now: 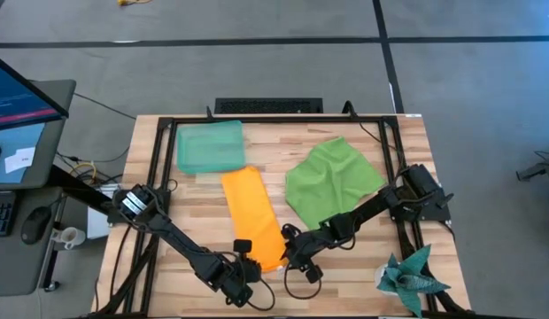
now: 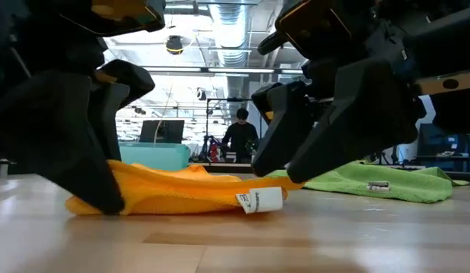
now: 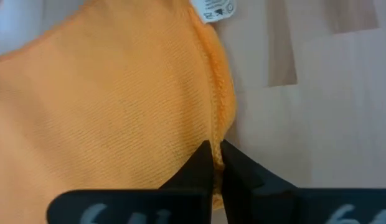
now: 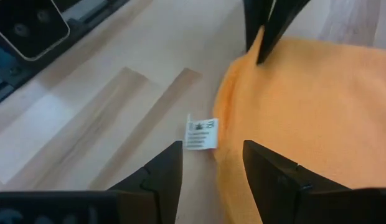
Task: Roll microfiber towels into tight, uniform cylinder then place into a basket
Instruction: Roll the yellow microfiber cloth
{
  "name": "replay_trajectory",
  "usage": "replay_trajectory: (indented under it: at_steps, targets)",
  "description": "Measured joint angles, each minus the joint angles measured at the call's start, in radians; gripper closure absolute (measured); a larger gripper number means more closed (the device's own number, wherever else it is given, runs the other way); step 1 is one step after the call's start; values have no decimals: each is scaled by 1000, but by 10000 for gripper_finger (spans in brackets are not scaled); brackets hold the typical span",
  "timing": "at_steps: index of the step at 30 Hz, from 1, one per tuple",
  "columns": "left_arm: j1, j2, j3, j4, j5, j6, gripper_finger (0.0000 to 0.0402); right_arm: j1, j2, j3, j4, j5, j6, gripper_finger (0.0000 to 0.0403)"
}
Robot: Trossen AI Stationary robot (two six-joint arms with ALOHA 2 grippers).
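Rolling not begun: left gripper (image 3: 216, 163) pinches the flat orange towel (image 1: 253, 217) near edge, right gripper (image 4: 211, 167) spread; basket (image 1: 210, 146) empty.

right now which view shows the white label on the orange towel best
The right wrist view: the white label lies flat and unblocked at the orange towel edge, between the right gripper jaws. The low view shows it curled at the towel's near end, the left wrist view cuts it at the frame edge, and the high view shows it only as a small speck.
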Motion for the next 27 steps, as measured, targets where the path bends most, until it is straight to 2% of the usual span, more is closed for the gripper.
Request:
replay_trajectory:
  at_steps: [5,20,27]
  targets:
    - [-10,-36,0,6,-72,-10,399,-20,0,0,-18,1,1,219]
    - [-7,-45,2,4,-83,-32,397,-31,0,0,-99,1,78,243]
    - [7,-45,2,5,-123,-98,396,-39,-1,0,-110,15,75,254]
